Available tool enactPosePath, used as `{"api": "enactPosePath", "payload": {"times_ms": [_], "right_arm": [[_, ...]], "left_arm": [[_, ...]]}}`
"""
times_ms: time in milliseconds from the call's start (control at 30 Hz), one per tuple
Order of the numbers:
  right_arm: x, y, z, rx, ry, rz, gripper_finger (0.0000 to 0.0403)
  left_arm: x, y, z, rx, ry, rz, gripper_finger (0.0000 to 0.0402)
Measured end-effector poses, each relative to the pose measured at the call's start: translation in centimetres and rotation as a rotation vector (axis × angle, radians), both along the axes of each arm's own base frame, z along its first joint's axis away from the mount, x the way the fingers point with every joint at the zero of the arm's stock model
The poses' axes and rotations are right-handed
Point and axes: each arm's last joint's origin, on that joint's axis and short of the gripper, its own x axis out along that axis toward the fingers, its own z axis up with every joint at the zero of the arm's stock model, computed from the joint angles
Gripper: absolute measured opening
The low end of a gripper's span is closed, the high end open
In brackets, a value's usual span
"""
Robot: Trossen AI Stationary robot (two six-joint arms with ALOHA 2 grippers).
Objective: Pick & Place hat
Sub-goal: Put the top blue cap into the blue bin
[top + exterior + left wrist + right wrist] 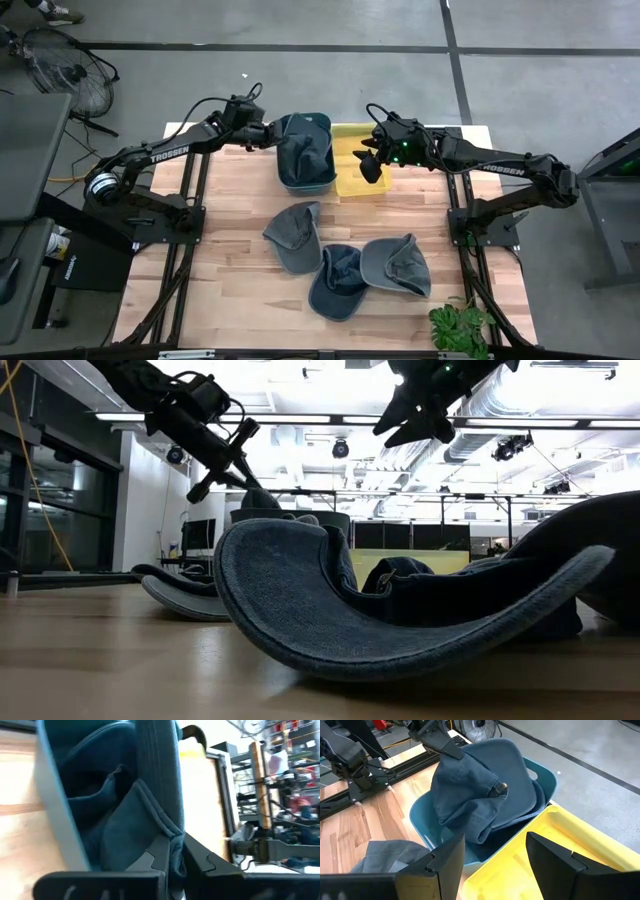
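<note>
So here's what we've got: the left pincer (268, 133) is pinched onto the fabric edge of the dark blue hat (307, 148), and in the left wrist view we can see cloth squeezed between the two fingers (160, 855). The hat sits in the teal bin (305, 183) at upper centre of the high view, draped over the rim nearest the pincer. Its long axis runs roughly top to bottom in that frame; we can't tell which end the brim is. The right pincer (370, 160) hangs half open over the yellow bin (352, 180) just beside the teal one, holding nothing. Three more caps (345, 270) lie on the bench (230, 270) in the lower middle of the frame.
</note>
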Motion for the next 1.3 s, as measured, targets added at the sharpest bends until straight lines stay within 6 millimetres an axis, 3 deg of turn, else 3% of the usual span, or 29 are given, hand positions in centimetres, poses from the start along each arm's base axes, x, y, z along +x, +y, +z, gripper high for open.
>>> {"api": "enactPosePath", "payload": {"times_ms": [200,400,733,1067,1300], "right_arm": [[0.0,0.0,-0.1,0.002,0.006,0.0,0.0206],[-0.1,0.0,-0.1,-0.006,0.02,-0.006,0.0206],[-0.1,0.0,-0.1,-0.014,0.025,-0.001,0.0206],[-0.3,0.1,-0.5,0.0,0.066,0.0,0.0206],[-0.3,0.1,-0.5,-0.001,0.065,0.0,0.0206]], "left_arm": [[0.4,0.3,1.0,0.037,-0.103,0.016,0.001],[0.4,0.3,0.8,0.033,-0.088,0.032,0.001],[1.9,0.7,-1.3,-0.025,-0.049,-0.009,0.0012],[2.2,0.7,-1.7,0.003,-0.018,-0.013,0.0141],[2.2,0.5,-1.7,0.017,-0.013,-0.07,0.0186]]}}
